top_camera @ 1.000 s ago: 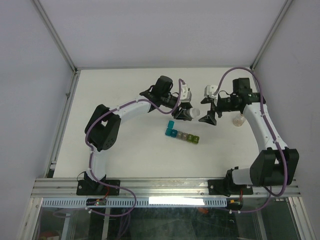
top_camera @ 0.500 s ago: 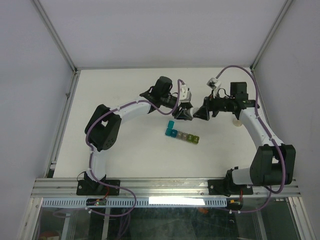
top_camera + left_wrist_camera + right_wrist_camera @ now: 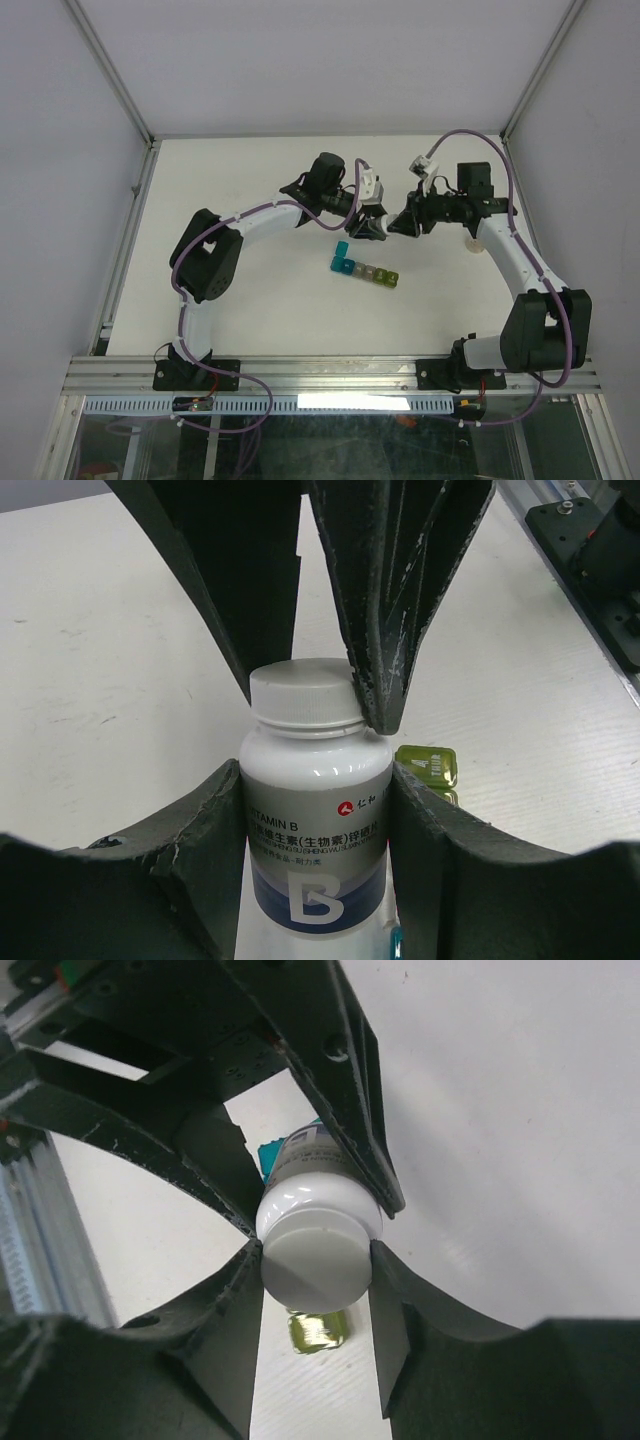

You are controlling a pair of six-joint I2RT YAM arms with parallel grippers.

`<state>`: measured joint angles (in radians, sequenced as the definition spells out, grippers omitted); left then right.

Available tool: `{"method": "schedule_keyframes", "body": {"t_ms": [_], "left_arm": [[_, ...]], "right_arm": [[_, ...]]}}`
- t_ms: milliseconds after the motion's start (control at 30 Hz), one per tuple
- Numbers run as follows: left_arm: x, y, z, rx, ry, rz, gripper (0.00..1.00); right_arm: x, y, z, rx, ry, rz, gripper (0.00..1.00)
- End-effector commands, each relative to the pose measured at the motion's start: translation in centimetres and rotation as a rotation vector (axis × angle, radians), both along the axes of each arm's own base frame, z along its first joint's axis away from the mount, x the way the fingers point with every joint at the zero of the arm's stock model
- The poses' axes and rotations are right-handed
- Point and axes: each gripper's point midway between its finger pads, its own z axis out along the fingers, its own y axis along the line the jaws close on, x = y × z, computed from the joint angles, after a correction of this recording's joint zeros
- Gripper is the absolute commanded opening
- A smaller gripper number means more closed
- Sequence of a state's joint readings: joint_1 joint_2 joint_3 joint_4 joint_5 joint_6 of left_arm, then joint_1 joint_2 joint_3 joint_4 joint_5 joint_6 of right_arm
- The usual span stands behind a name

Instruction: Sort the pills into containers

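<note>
A white pill bottle (image 3: 315, 820) labelled Vitamin B hangs above the table, and my left gripper (image 3: 315, 780) is shut on its body. My right gripper (image 3: 315, 1255) meets it from the right, its fingers pressed on both sides of the white cap (image 3: 315, 1270). In the top view the left gripper (image 3: 372, 228) and right gripper (image 3: 398, 224) sit tip to tip, hiding most of the bottle. The containers (image 3: 365, 270) lie on the table just in front of them, the teal end lid standing open. A yellow-green compartment (image 3: 318, 1330) shows below the cap. The pills are out of view.
A small pale bottle-like object (image 3: 478, 243) stands on the table beside the right forearm. The white table (image 3: 250, 300) is fenced by a metal frame (image 3: 130, 220) on the left and a rail (image 3: 330, 375) along the near edge.
My right gripper has turned at the bottle and narrowed its fingers onto the cap. The left arm and the bottle have stayed where they were.
</note>
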<state>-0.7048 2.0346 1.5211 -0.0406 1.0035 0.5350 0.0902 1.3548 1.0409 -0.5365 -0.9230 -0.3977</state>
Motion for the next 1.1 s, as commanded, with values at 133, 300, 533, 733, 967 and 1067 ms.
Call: {"method": "schedule_keyframes", "body": {"t_ms": [133, 300, 533, 733, 967, 1067], "left_arm": [[-1.1, 0.6, 1.9, -0.071, -0.082, -0.091, 0.00], [-1.0, 0.9, 1.8, -0.073, -0.089, -0.093, 0.00], [-1.0, 1.4, 2.0, -0.080, -0.093, -0.099, 0.00], [-1.1, 1.5, 2.2, -0.084, -0.094, -0.101, 0.00], [-0.8, 1.3, 2.4, -0.086, -0.093, -0.092, 0.00], [-0.7, 1.2, 2.3, -0.084, -0.087, -0.088, 0.00]], "right_arm": [[-1.7, 1.3, 2.3, -0.171, -0.608, 0.620, 0.16], [-0.9, 0.9, 1.7, -0.252, -0.746, 0.836, 0.22], [-0.6, 1.4, 1.7, -0.228, -0.725, 0.708, 0.97], [-2.3, -0.2, 4.0, -0.080, -0.598, 0.486, 0.99], [-1.8, -0.5, 3.5, 0.153, -0.219, 0.131, 0.99], [-0.7, -0.4, 2.8, 0.144, -0.105, 0.074, 0.98]]}}
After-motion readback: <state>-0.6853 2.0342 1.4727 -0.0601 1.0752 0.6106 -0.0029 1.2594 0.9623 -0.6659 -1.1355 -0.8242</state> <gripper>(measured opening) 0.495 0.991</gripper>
